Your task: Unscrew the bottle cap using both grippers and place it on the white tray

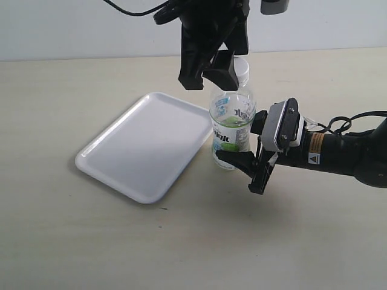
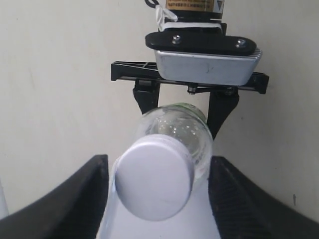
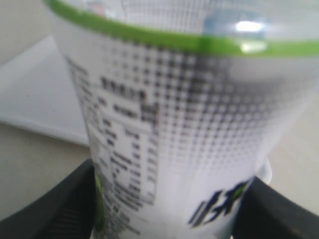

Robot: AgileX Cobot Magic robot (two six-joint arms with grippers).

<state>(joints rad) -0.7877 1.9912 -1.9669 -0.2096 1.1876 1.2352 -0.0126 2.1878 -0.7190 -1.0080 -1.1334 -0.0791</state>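
Down at the bottle's (image 1: 233,124) lower body, the right end effector (image 2: 184,110) is clamped on both sides, pinning it upright on the bench (image 1: 91,241). Just beside the bottle lies the white tray (image 1: 142,151). Up top, the bottle cap (image 2: 154,183) sits on the neck and the left end effector (image 1: 210,78) straddles it fairly wide, gaps showing, no pinch yet. I'd centre it, squeeze the ribs squarely, then twist while the lower grip holds firm.
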